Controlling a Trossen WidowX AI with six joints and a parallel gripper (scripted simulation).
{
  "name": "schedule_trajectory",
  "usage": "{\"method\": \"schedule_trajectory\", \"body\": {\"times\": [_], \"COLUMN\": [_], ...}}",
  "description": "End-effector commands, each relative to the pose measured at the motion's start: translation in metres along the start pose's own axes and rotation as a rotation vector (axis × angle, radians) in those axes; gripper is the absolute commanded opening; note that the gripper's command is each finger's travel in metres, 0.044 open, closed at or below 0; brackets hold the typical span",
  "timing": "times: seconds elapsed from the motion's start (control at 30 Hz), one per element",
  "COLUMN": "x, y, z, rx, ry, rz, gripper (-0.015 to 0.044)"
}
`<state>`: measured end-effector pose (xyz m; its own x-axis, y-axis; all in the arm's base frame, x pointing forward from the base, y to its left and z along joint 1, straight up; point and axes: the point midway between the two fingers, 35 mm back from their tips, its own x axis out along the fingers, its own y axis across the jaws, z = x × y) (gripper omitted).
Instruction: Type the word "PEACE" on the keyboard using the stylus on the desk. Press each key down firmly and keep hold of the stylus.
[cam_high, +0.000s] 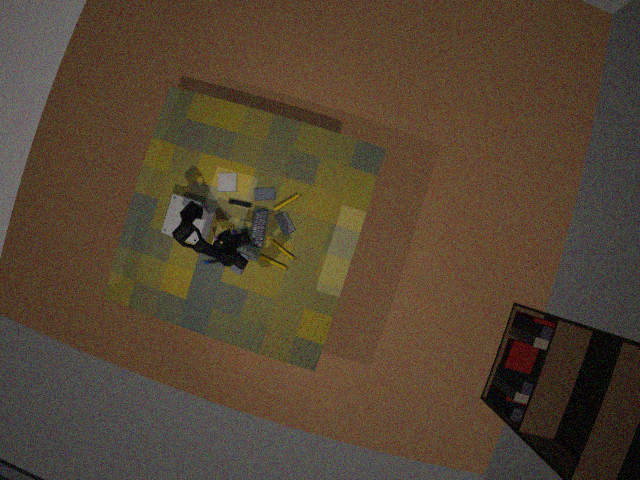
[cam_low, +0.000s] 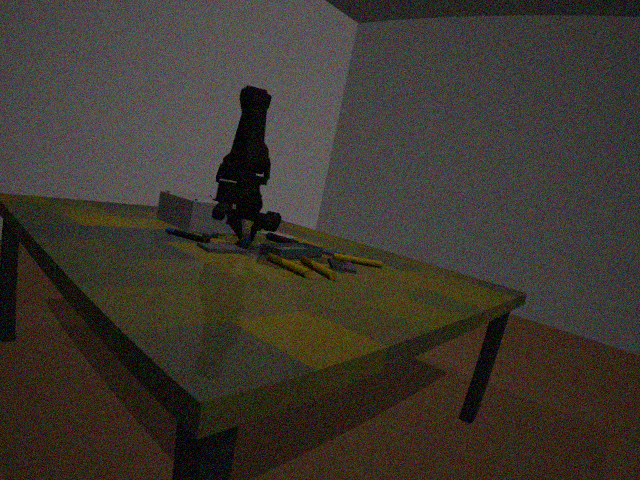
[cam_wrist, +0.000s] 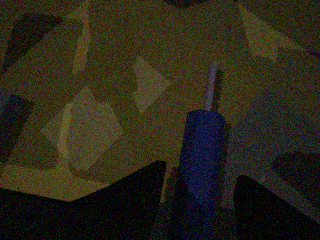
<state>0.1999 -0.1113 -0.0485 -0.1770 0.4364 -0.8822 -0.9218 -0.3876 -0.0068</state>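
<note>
Straddling the blue stylus (cam_high: 233, 232) (cam_low: 247, 241) (cam_wrist: 202, 150), the gripper (cam_high: 232, 236) (cam_low: 248, 239) (cam_wrist: 199, 178) has its fingers partly apart, with slim gaps showing on both sides of the barrel, so it does not seem clamped yet. The stylus is beside the keyboard (cam_high: 260, 227) (cam_low: 292, 251), toward the white base block (cam_high: 170, 219) (cam_low: 175, 209). That half-width opening probably suits centring on the barrel before squeezing, and the grey tip sticking out past the fingers should leave something to press keys with. Typing looks not yet begun. The dark arm covers much of the space beside the keyboard from above, the dim, grainy light hides the key letters, and the barrel's rear end is cut off in the wrist view.
</note>
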Motion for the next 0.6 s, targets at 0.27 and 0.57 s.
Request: {"method": "schedule_trajectory", "body": {"times": [0.27,0.57], "x": [0.0062,0.0043], "y": [0.0006,0.0004], "z": [-0.0015,-0.0016], "rx": [-0.001,0.001], "ry": [-0.011,-0.005], "rz": [0.002,0.002], "gripper": [0.015,0.0071]}}
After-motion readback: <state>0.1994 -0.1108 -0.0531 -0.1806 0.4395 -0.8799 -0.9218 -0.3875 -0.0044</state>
